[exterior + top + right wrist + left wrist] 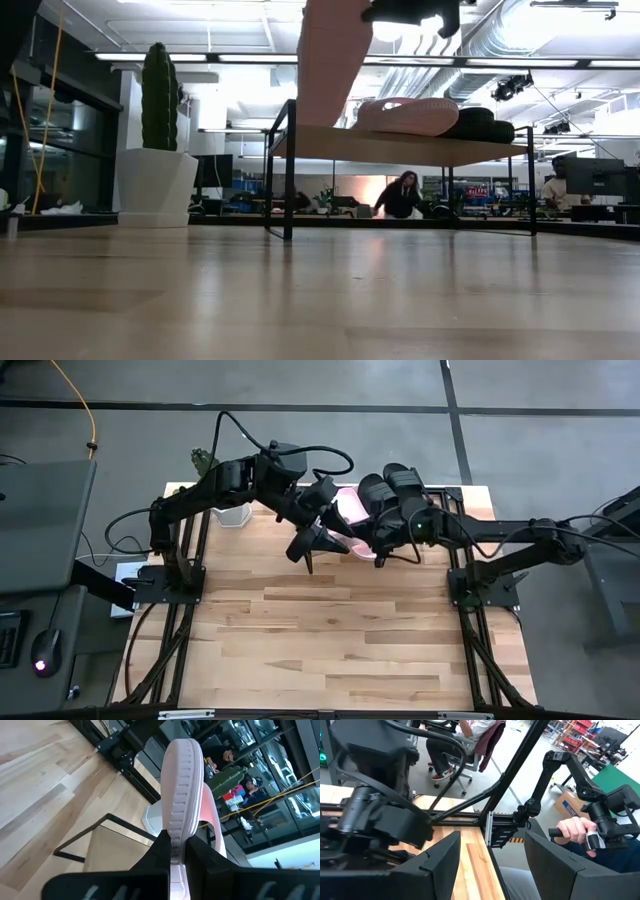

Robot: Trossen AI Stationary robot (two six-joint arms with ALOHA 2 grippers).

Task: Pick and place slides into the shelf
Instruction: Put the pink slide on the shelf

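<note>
Two dark jointed arms (215, 485), looped black cables, seemingly matte.

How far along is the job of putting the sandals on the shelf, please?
Mostly done, it seems. Two black sandals and one pink sandal already lie on the shelf. The right pincer is shut on the last pink sandal, held on edge above the shelf's free end. The left pincer is open and empty. What is left is setting that sandal down and letting go.

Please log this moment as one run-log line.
right gripper: shut on pink slide, above shelf | left gripper: open, empty | shelf: three slides
</note>
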